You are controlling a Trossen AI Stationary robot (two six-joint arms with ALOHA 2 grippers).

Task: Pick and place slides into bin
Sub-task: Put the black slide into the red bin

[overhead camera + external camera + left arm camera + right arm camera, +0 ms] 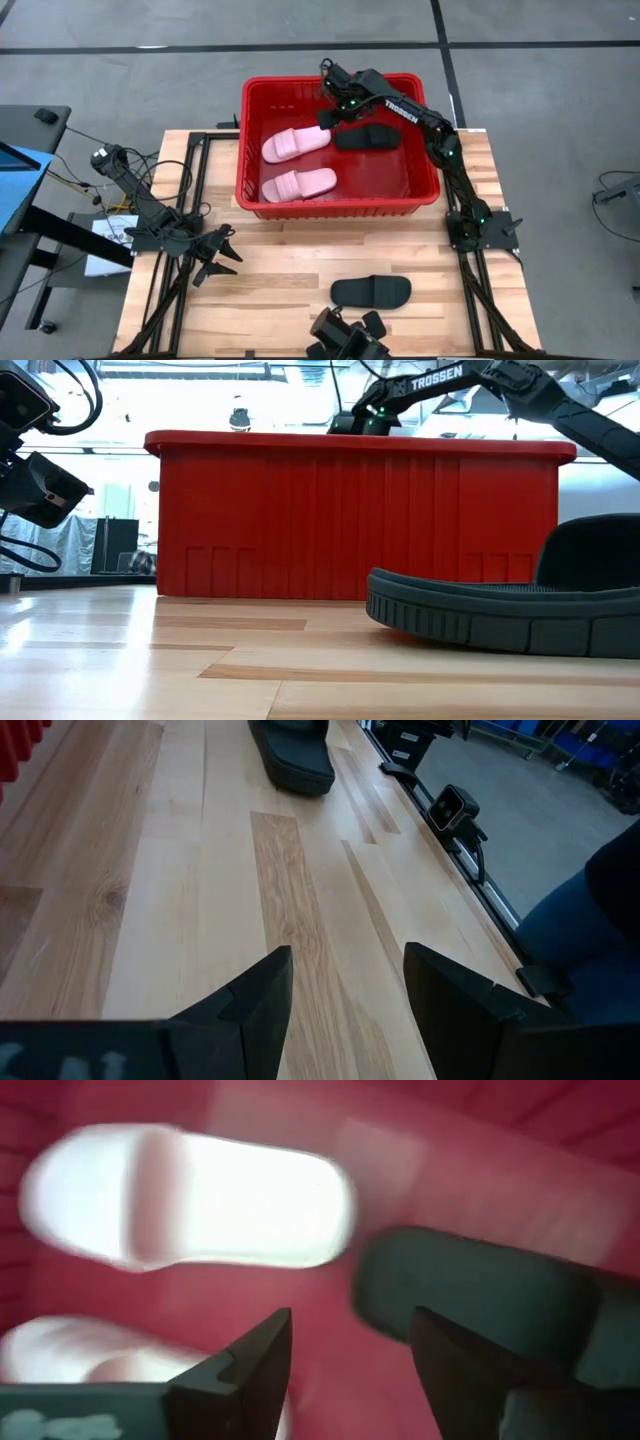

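Observation:
The red bin (338, 208) stands at the table's far middle. On its floor lie two pale pink slides (295, 143) (299, 185) and one black slide (367, 138). My right gripper (328, 118) hangs open above the bin's far part, pointing steeply down. In the right wrist view its fingers (350, 1325) stand over the gap between a pink slide (190, 1200) and the black slide (480, 1295), touching neither. Another black slide (371, 291) lies sole-down on the table near the front edge. My left gripper (222, 262) waits open at the table's left, holding nothing (347, 960).
A camera mount (345, 338) sits at the table's near edge, just in front of the loose black slide (500, 615). Black frame rails (190, 190) run along both sides of the table. Bare wood lies between the bin and the loose slide.

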